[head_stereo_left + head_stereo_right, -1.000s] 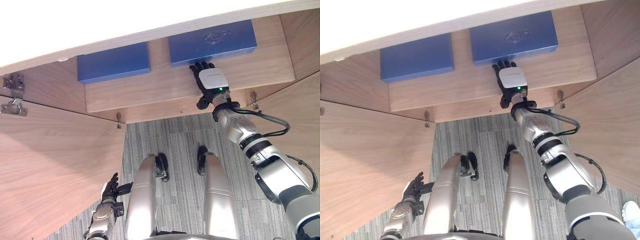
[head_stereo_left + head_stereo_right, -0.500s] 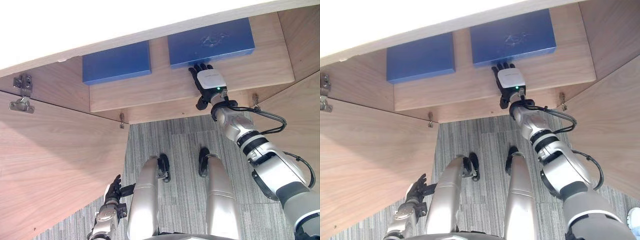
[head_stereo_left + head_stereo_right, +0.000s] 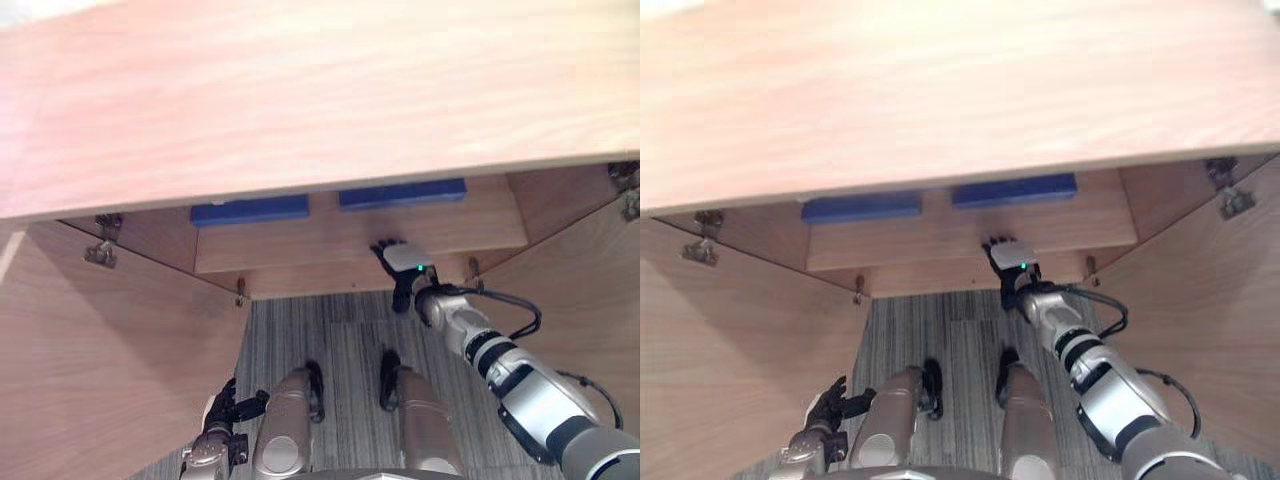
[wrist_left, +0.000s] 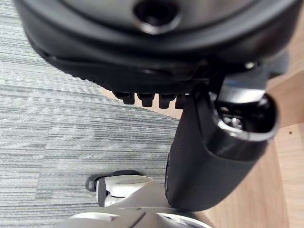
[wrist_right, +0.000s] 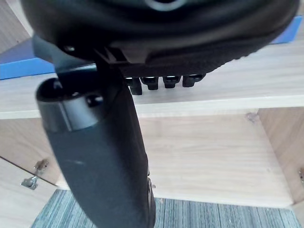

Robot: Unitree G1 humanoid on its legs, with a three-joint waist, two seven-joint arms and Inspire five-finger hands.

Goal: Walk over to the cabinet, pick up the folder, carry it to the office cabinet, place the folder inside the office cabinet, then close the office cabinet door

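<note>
Left hand [image 3: 228, 408] low beside the open left door [image 3: 100, 360], over grey carpet [image 3: 330, 330]; fingers loosely spread, holding nothing. On the cabinet shelf [image 3: 300, 245] two blue folders lie flat, apart: left folder [image 3: 250, 210], right folder [image 3: 402, 193], both half hidden under the cabinet top [image 3: 300, 100]. Right hand [image 3: 403, 262] at the shelf's front edge, fingers straight, empty, just short of the right folder. Right door [image 3: 590, 290] open.

We see left folder [image 3: 250, 210] beside right folder [image 3: 402, 194] on the cabinet shelf [image 3: 300, 245]; right hand [image 3: 402, 260] just before right folder.
</note>
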